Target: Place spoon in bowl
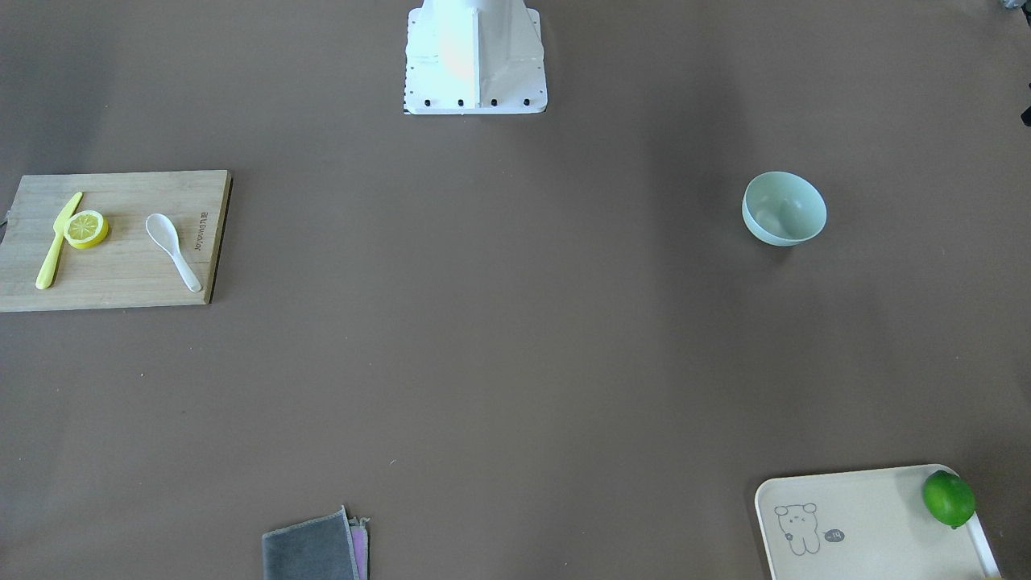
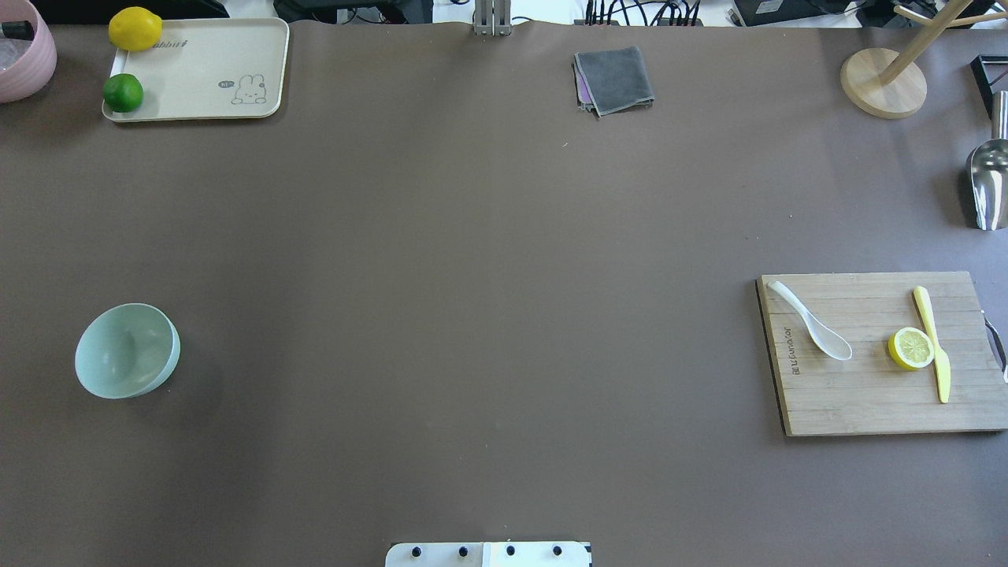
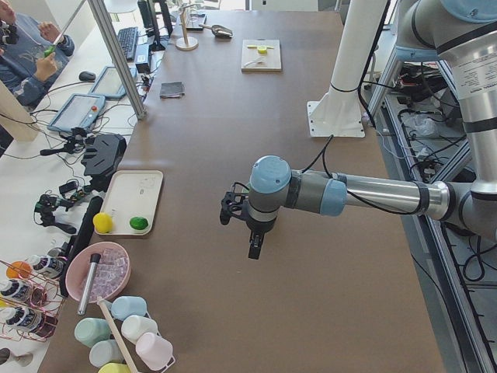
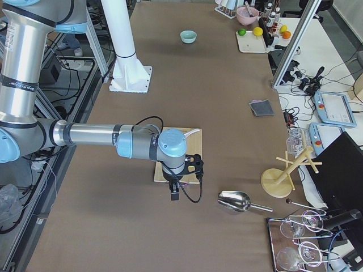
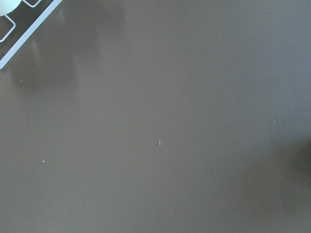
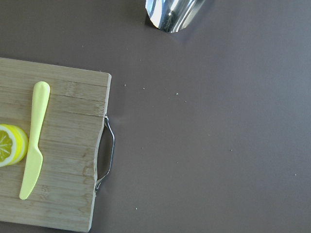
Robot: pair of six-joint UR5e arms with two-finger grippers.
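Observation:
The white spoon (image 1: 173,250) lies on a wooden cutting board (image 1: 121,282) at the robot's right side, scoop toward the robot; it also shows in the overhead view (image 2: 811,331). The mint-green bowl (image 1: 784,208) stands empty on the table at the robot's left side, also in the overhead view (image 2: 126,350). The left gripper (image 3: 255,250) hangs above bare table toward the table's left end, past the bowl. The right gripper (image 4: 174,196) hangs just past the cutting board's outer end. Both show only in the side views, so I cannot tell whether they are open or shut.
On the board lie a yellow knife (image 2: 933,346) and a lemon half (image 2: 911,348). A cream tray (image 2: 213,71) with a lime and a lemon is far left. A grey cloth (image 2: 614,79), a wooden stand (image 2: 882,83) and a metal scoop (image 2: 988,181) are at the far side.

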